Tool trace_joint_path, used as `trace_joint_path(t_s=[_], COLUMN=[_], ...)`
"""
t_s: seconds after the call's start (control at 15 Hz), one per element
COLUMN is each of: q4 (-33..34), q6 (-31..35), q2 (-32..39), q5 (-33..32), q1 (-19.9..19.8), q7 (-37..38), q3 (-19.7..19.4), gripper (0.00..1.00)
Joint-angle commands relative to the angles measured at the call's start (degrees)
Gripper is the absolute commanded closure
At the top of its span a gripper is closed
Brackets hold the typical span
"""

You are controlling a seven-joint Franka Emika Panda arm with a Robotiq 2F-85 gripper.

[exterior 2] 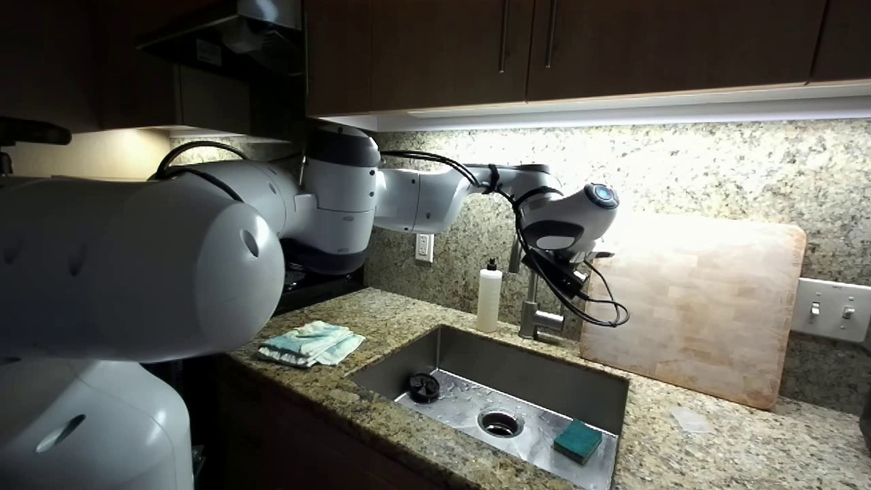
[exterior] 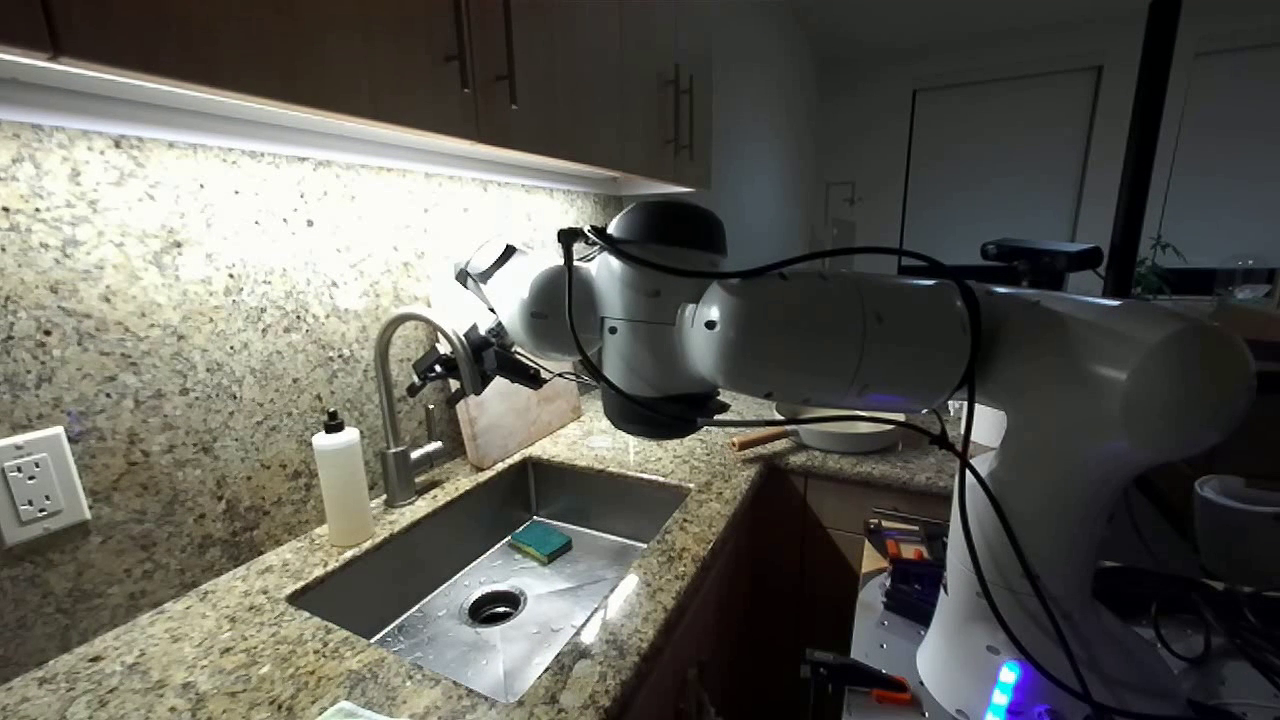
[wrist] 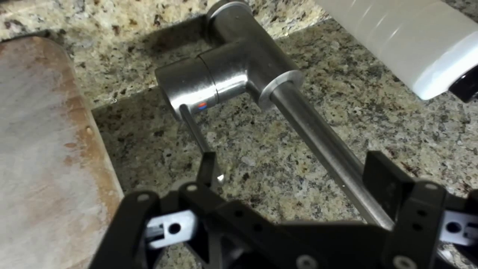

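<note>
My gripper [wrist: 297,170] is open, its black fingers wide apart. The metal faucet [wrist: 257,56] rises from the granite counter, and its neck runs between the fingers in the wrist view, close to the right-hand pad [wrist: 384,179]; contact cannot be told. The thin faucet lever [wrist: 194,129] ends behind the left-hand fingertip in that picture. In an exterior view the gripper [exterior: 437,385] sits at the height of the faucet's curved spout [exterior: 385,370], which partly covers it. The robot's hand mostly hides the fingers in an exterior view, where the faucet base [exterior 2: 531,318] shows below.
A white soap bottle [exterior: 343,485] stands beside the faucet. A wooden cutting board [exterior 2: 694,306] leans on the backsplash. In the sink [exterior 2: 517,354] lie a green sponge [exterior 2: 578,441] and a black stopper [exterior 2: 423,388]. A folded cloth [exterior 2: 311,342] and a pan [exterior: 850,432] rest on the counter.
</note>
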Motion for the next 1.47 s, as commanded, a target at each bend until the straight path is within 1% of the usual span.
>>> trace_joint_path(t_s=[0.0,0.07,0.2,0.4,0.6,1.0,1.4], q4=[0.03,0.39,0.77,0.91,0.21,2.55,4.77], q6=[-0.23,0.7,0.53,0.34,0.69,1.71,7.1], q2=[-0.31,-0.62,-1.2,-2.18,-1.88,-1.91,-2.12], q5=[0.32,1.02,0.02,-0.84,-1.7,-4.39,-5.35], q1=[0.0,0.0,0.0,0.0,-0.05,-0.1,-0.03], q7=[0.18,-0.2,1.03,0.38,-2.32,-6.5,-8.25], q3=[-0.34,-0.13,-0.14,-1.04,-1.47,-2.95,-1.44], gripper=[0.0,0.0,0.0,0.0,0.0,0.0,0.0])
